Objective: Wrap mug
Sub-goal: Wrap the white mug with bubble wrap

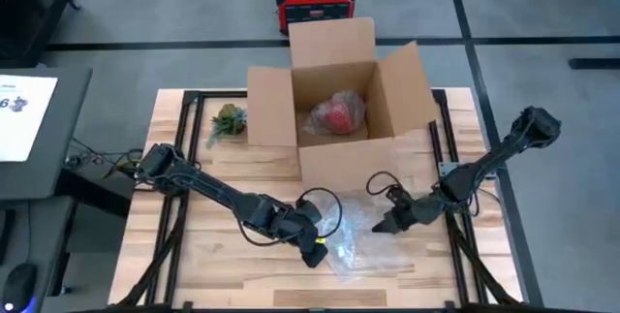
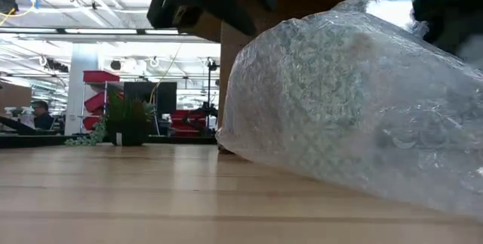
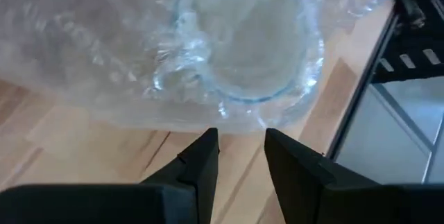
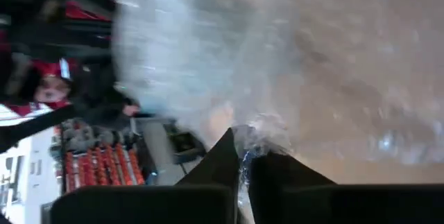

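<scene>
Two tools at work near the front edge of the desk (image 1: 194, 255), one at each side of a sheet of clear bubble wrap (image 1: 358, 245). My left tool (image 1: 315, 252) sits at the wrap's left edge; its fingers (image 3: 201, 161) stand a narrow gap apart with nothing between them, tips just short of the plastic. Through the wrap, left wrist view, I see the round rim of a clear mug (image 3: 253, 44) lying inside the bundle, mouth toward the camera. My right tool (image 1: 381, 224) is at the wrap's right side, fingers (image 4: 225, 158) pinched together on a gathered fold of the film. In the low view the bundle rises as a rounded mound off the desk surface. Behind it, toward the far edge, an open cardboard box (image 1: 334, 100) holds a red item in plastic (image 1: 336, 114). Small green plant (image 1: 228, 119) to the box's left, near the far-left corner.
</scene>
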You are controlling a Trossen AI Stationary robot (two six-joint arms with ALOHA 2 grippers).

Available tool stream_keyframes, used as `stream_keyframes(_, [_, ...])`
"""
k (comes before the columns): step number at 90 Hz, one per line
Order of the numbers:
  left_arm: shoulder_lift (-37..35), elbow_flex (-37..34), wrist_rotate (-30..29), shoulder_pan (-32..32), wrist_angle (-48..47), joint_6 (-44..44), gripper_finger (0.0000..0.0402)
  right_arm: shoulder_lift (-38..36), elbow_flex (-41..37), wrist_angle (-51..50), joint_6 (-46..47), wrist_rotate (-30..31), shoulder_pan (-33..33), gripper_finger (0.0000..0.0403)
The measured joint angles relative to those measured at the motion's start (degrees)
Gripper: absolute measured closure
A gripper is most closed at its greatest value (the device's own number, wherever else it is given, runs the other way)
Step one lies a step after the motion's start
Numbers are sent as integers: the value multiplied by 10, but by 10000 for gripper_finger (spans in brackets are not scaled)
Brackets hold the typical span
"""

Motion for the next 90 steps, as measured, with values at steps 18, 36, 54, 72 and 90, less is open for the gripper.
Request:
stream_keyframes(18, [0,13,0,9,2,16,299,2,84,-78,-13,47,18,402])
stream_keyframes(36, [0,14,-2,29,32,44,299,2,117,-130,-13,62,28,402])
stream_keyframes(54, [0,14,-2,43,64,67,299,2,118,-182,22,63,47,403])
stream_keyframes(72, [8,35,23,48,-34,75,299,2,118,-206,43,63,61,403])
stream_keyframes(90, [-18,105,44,0,-236,12,299,2,118,-205,39,63,60,403])
